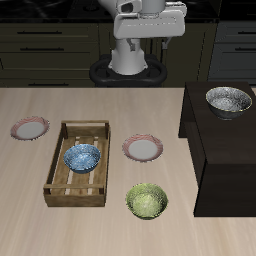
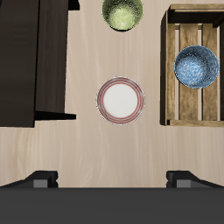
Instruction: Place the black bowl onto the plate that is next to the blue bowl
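Observation:
The black bowl (image 1: 229, 99), dark with a silvery speckled inside, stands on top of a dark cabinet (image 1: 222, 150) at the table's side; the wrist view does not show it. The blue bowl (image 1: 82, 157) (image 2: 196, 66) sits inside a wooden crate (image 1: 60, 165) (image 2: 168, 70). Beside the crate lies the pink-rimmed plate (image 1: 142, 149) (image 2: 120, 98), bare. My gripper (image 2: 112, 179) hangs high above the table behind the plate, open, with nothing between its widely spread fingertips (image 2: 39, 179). The arm (image 1: 146, 30) is raised near the robot's base.
A yellow-green bowl (image 1: 147, 200) (image 2: 122, 12) stands nearer the table's front edge, close to the plate. A second identical plate (image 1: 30, 127) lies on the far side of the crate. The dark cabinet (image 2: 26, 61) rises above the tabletop.

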Motion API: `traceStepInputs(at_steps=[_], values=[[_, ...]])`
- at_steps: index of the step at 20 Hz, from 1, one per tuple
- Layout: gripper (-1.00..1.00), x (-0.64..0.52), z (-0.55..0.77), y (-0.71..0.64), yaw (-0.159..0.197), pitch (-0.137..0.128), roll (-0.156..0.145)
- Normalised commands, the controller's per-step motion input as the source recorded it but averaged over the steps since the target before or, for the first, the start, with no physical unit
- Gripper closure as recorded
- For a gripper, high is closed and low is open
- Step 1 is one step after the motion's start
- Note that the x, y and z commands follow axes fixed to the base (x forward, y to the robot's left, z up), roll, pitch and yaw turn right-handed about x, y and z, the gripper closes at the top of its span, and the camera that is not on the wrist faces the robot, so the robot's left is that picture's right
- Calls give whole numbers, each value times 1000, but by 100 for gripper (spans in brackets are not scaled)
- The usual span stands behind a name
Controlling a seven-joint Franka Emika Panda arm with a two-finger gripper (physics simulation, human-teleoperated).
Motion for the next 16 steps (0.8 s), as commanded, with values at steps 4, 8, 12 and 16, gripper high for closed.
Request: traceStepInputs(at_steps=[4,8,12,16], values=[[-100,73,154,486,37,-30,45],[-100,145,72,559,11,5,26],[-100,232,222,571,-5,-36,14],[-100,248,184,379,-2,-23,12]])
